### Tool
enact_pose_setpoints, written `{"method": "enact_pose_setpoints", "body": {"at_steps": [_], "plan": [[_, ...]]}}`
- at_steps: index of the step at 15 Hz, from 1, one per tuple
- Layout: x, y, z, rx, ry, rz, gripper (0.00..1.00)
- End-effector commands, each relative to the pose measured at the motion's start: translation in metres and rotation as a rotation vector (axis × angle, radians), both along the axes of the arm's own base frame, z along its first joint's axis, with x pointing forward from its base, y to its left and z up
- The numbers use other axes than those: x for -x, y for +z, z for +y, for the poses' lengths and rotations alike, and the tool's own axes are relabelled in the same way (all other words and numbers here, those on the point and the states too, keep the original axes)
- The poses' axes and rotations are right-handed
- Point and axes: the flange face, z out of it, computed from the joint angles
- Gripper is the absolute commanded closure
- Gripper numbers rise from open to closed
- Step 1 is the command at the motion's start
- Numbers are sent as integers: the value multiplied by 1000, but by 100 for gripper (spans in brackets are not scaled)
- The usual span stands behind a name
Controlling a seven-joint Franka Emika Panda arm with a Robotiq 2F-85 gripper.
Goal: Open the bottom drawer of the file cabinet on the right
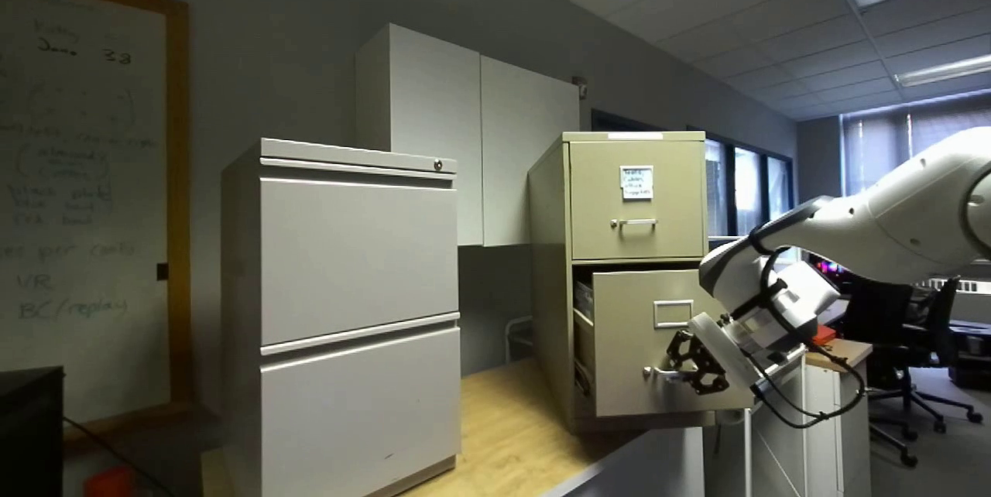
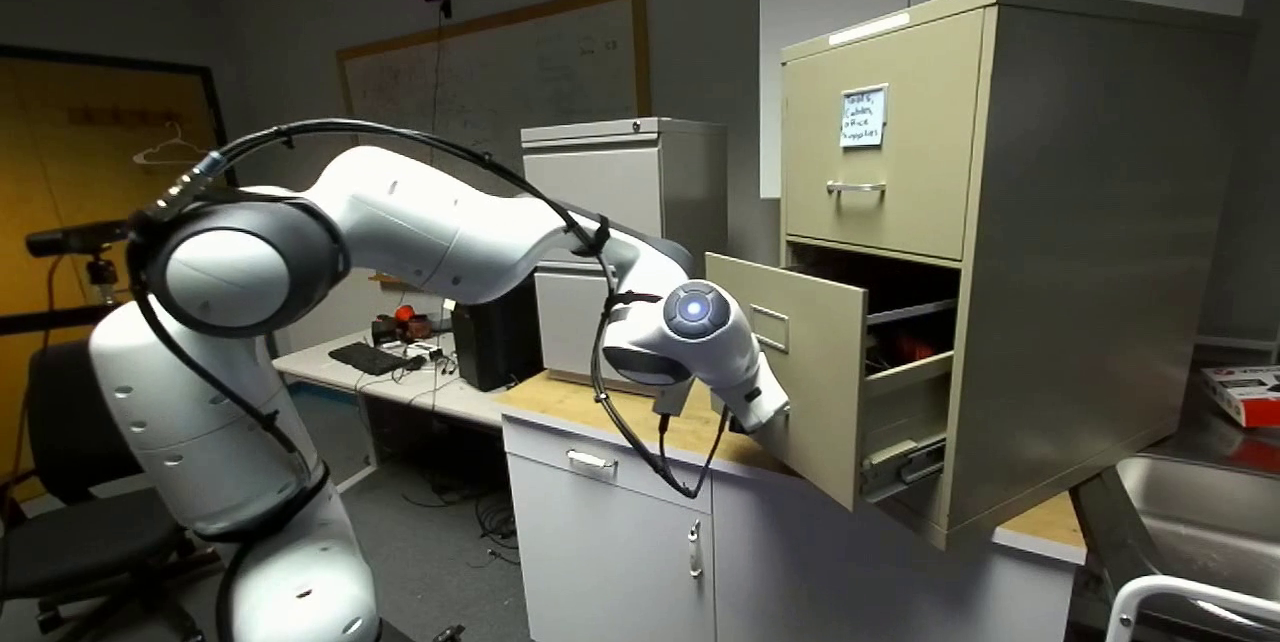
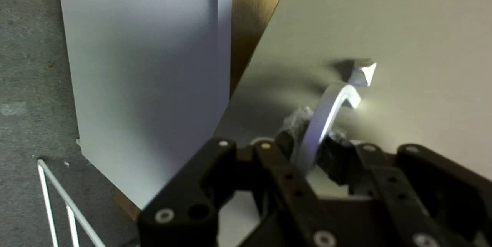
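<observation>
The pincer (image 3: 314,139) is closed on the metal handle (image 3: 326,114), which is caught from both sides with no clear gap seen

By that hold the bottom drawer (image 2: 815,392) can presumably be drawn straight outward; it stands partly out of the file cabinet (image 2: 1090,252), which is set on a wooden counter (image 1: 503,419), apparently so that the handle is brought within reach; a fuller opening is probably called for
</observation>
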Motion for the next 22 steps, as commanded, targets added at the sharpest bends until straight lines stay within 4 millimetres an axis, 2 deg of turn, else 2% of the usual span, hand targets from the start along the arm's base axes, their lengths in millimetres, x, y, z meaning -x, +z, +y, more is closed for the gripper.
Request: {"method": "enact_pose_setpoints", "body": {"at_steps": [1,4,8,9,10,12,17,20,21,22], "plan": [[55,-40,40,-45,47,82,97],[83,-42,50,-36,47,90,97],[106,-34,56,-25,43,93,97],[109,-33,58,-24,45,96,90],[112,-32,60,-26,43,100,64],[117,-30,62,-23,43,106,64],[126,-26,61,6,-9,148,29],[134,-18,59,50,-130,138,5],[127,-8,49,61,-176,132,0],[131,-6,47,69,-219,127,0]]}}
